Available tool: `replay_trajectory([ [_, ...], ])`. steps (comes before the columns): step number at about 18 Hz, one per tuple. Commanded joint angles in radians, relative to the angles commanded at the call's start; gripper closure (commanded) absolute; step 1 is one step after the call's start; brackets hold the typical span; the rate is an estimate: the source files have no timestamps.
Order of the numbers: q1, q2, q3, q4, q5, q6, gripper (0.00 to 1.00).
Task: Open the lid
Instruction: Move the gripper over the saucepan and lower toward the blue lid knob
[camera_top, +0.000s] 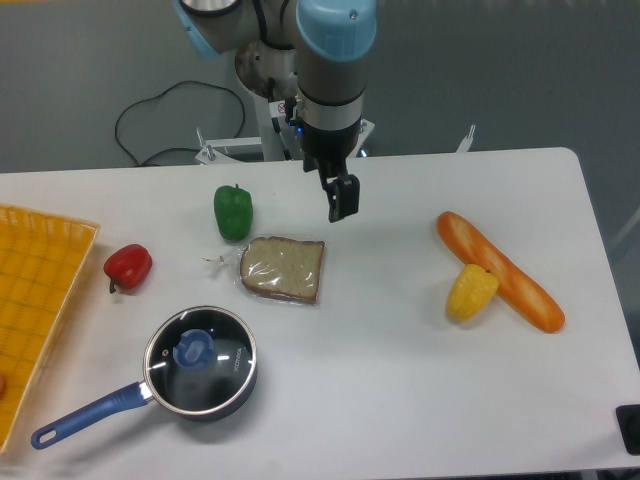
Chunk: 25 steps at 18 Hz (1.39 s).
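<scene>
On the white table (400, 380), near its front left corner, sits the dark saucepan (200, 365) with its blue handle (85, 418) reaching toward the front edge. The lid (222, 352) lies flat on the pan, covering its mouth, with the blue knob (193, 348) at its middle. Nothing touches it.

The hand (340, 203) hangs over the back of the table, well apart from the pan, above and just behind the bagged slice of bread (284, 268). It holds nothing. Seen edge-on from this fixed camera, its fingers merge into one dark shape, so I cannot tell how far apart they stand.

Other things lie around: a green pepper (233, 212) left of the hand, a red pepper (128, 266) farther left, a yellow tray (35, 290) at the left edge, and a baguette (497, 269) with a yellow pepper (471, 291) touching it on the right.

As I judge it, the task has barely started. The lid is in place and untouched. All remains: bring the hand over the knob, lower, grip it, and lift the lid clear of the pan.
</scene>
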Motion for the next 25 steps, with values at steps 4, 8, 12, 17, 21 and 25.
replay_trajectory([
  [4, -0.051, -0.023, 0.002, 0.063, 0.000, -0.117, 0.00],
  [8, -0.091, -0.043, 0.003, 0.086, 0.000, -0.263, 0.00],
  [12, -0.138, -0.078, 0.014, 0.109, 0.002, -0.450, 0.00],
  [17, -0.173, -0.106, 0.017, 0.109, 0.000, -0.519, 0.00],
  [21, -0.207, -0.146, 0.018, 0.161, -0.009, -0.693, 0.00],
  [25, -0.232, -0.184, 0.034, 0.256, -0.031, -0.853, 0.00],
])
